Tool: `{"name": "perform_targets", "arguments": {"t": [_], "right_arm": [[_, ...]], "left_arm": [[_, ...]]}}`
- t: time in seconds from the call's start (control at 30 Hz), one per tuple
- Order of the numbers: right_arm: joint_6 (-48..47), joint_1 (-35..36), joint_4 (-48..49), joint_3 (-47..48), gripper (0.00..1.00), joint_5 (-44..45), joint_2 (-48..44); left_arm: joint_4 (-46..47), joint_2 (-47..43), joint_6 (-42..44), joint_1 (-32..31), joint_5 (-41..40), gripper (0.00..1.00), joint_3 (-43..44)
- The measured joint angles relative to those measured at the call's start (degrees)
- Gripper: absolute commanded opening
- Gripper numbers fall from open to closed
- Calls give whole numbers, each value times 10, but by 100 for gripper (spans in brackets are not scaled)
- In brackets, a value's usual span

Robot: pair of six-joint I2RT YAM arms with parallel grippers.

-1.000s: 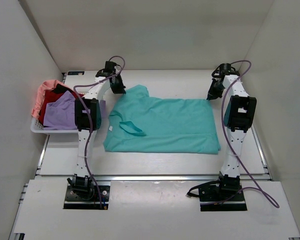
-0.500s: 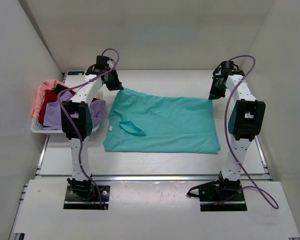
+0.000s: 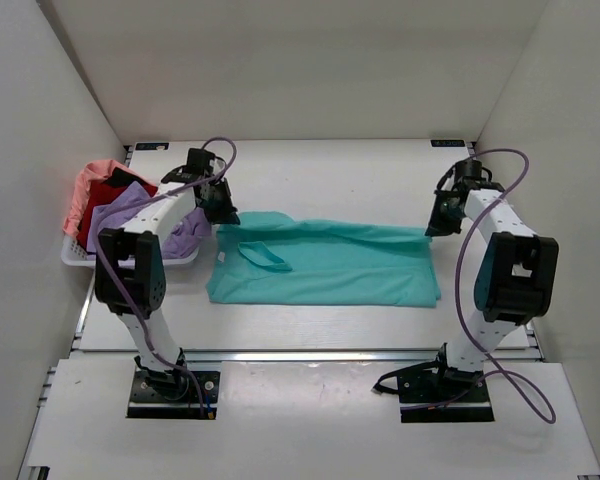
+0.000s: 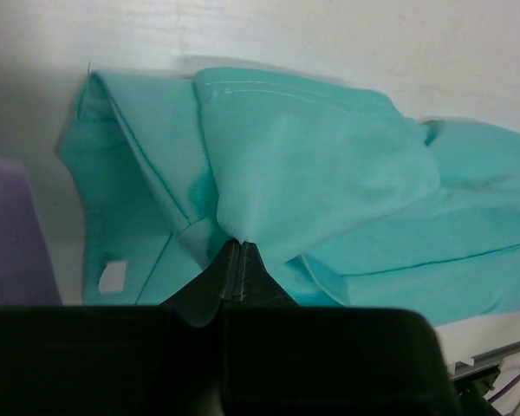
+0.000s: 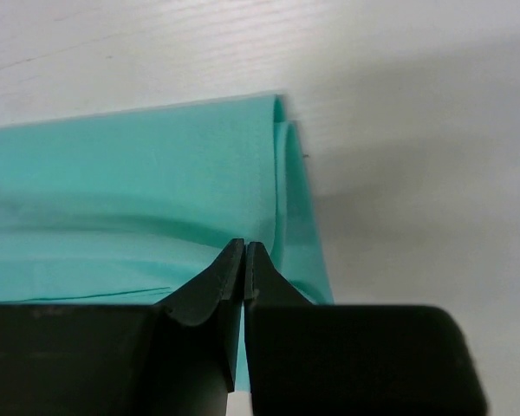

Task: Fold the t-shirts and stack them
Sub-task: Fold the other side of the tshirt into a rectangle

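White mesh basket [image 3: 84, 260] at left edge of table [image 3: 330, 170]: lavender t-shirt [image 3: 120, 228] on top, dark red t-shirt [image 3: 102, 196] under it, salmon t-shirt [image 3: 85, 185] draped over the far-left rim. Teal t-shirt [image 3: 325, 272] lies mid-table, just right of the basket, its far edge bunched into a raised ridge. Left gripper [image 4: 234, 253]: jaws pinched tight on the teal t-shirt's far-left corner. Right gripper [image 5: 245, 251]: jaws pinched tight on its far-right corner.
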Motion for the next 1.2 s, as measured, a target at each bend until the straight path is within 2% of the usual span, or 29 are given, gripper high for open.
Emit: {"name": "perform_targets", "arguments": {"t": [0.27, 0.53, 1.1, 1.13, 1.17, 1.2], "right_arm": [[-8, -18, 50, -89, 0, -3, -46], [-14, -19, 75, -157, 0, -5, -74], [-18, -50, 83, -179, 0, 2, -88], [-18, -53, 82, -182, 10, 2, -90], [-16, -53, 82, -185, 17, 2, -93], [-14, -53, 80, -190, 29, 4, -96]], "left_arm": [[9, -93, 3, -15, -5, 0, -78], [13, -142, 4, -27, -13, 0, -154], [-2, -196, 1, -33, -50, 0, -203], [-1, -197, 1, -34, -50, 10, -205], [1, -198, 3, -34, -51, 24, -210], [0, -199, 4, -34, -52, 30, -215]]}}
